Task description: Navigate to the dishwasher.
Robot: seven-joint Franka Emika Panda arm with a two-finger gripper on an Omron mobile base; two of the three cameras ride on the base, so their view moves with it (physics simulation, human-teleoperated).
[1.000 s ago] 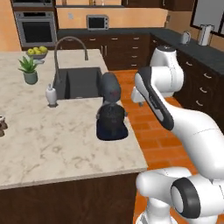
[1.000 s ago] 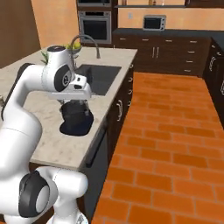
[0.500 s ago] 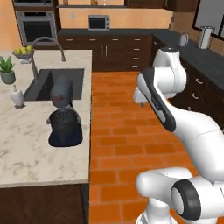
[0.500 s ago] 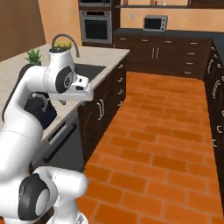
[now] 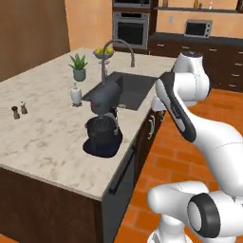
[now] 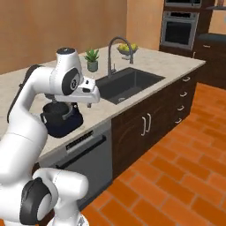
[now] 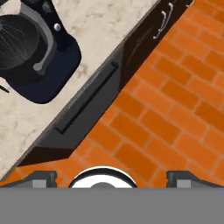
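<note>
One grey dishwasher [image 6: 86, 159] with a dark handle bar sits under the marble island counter [image 5: 42, 133], directly below a black stand mixer [image 5: 102, 124], while the gripper [image 7: 111, 178] hovers over brick floor [image 7: 175, 109], fingers apart.

Brick floor [image 6: 176, 176] open before dishwasher [image 6: 88, 156]; stand mixer [image 6: 62, 118] crowds counter above.

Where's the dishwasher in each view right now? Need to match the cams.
Left base view: the dishwasher is bottom centre, a narrow grey sliver under the counter edge, seen almost edge-on.
Right base view: lower left, the grey panel with its dark handle bar, left of the dark cabinet doors.
Hand view: a diagonal grey panel through the centre-left.
Shared landmark: the dark stand mixer on the counter directly above it.
</note>
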